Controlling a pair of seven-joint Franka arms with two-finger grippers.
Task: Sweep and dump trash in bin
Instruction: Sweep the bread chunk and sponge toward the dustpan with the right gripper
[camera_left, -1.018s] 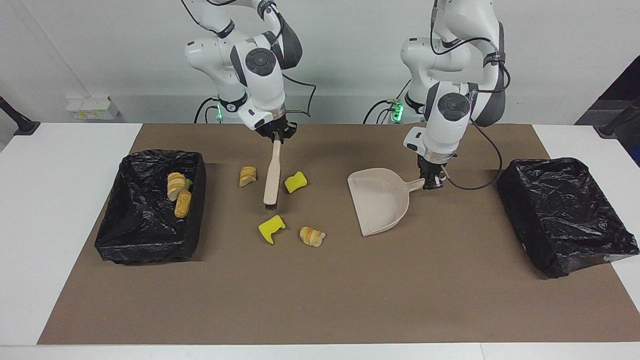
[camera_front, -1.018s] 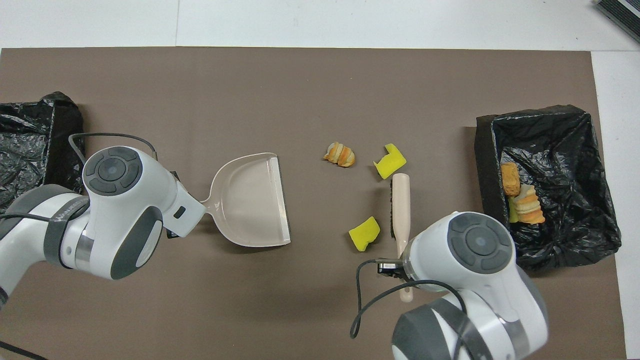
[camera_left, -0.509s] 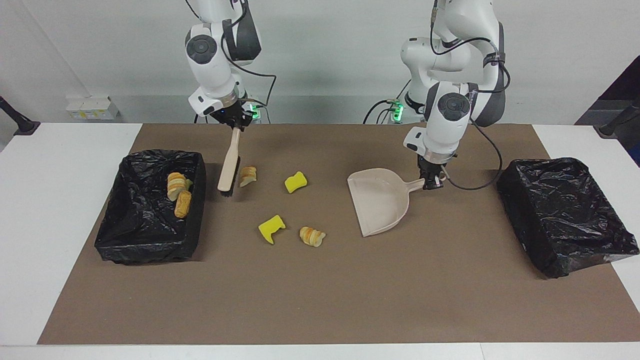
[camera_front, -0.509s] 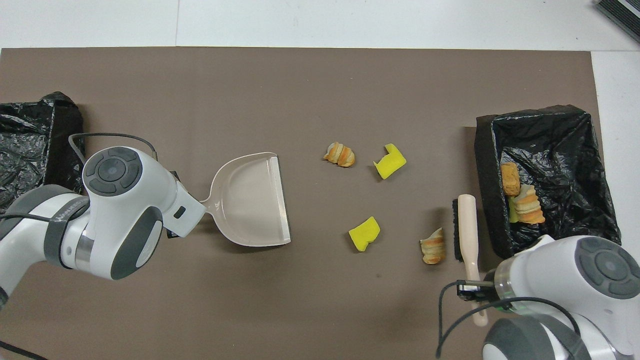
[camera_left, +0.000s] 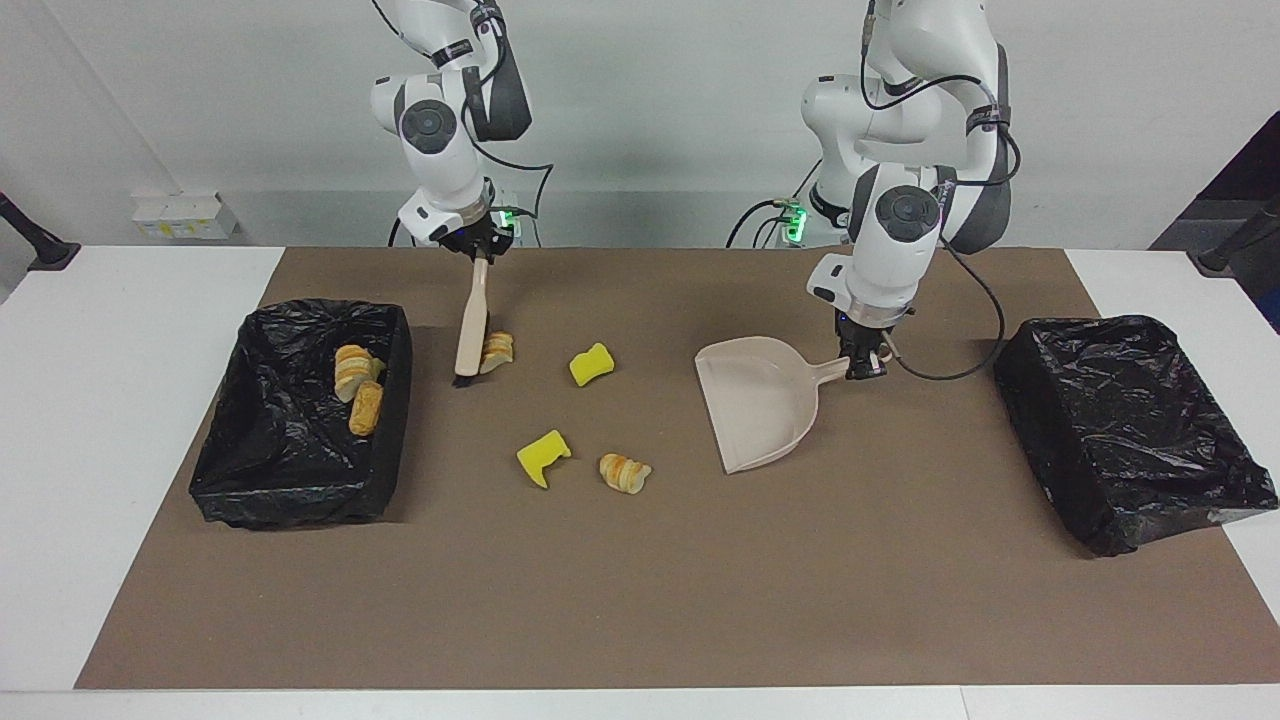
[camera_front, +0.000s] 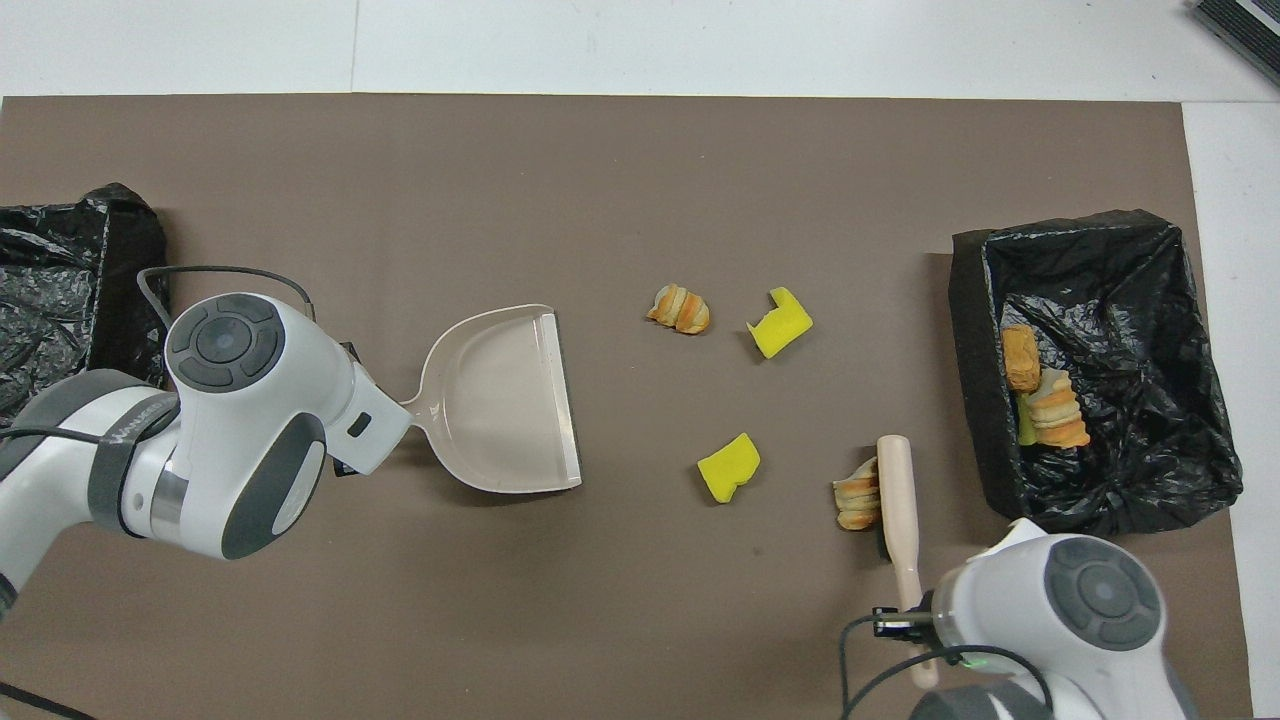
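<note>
Now, starting at the right arm's end of the table: the lined bin (camera_left: 300, 410) already holds a few scraps (camera_left: 358, 385), tan lumps with a sliver of yellow beside them. Just beside that bin, the right gripper (camera_left: 480, 250) is clamped on the brush (camera_left: 470, 335) handle, and what a swing it has made! A second ago the brush stood in the middle of the mess between a bread lump and a yellow chunk; now it is down at the bin side of that bread lump (camera_left: 496, 351), bristles on the mat and touching it. That looks like a set-up to push the lump toward the dustpan.

Moving along, three more scraps lie loose: a yellow sponge chunk (camera_left: 591, 364), a second yellow piece (camera_left: 542, 457) and a striped bread lump (camera_left: 624, 472), none of them shifted.

Next, the dustpan (camera_left: 760, 400) sits flat with its mouth facing the trash, empty. The left gripper (camera_left: 862, 365) is closed on its handle and has not budged.

Last, a second black bin (camera_left: 1130, 430) at the left arm's end, nothing visible inside.
</note>
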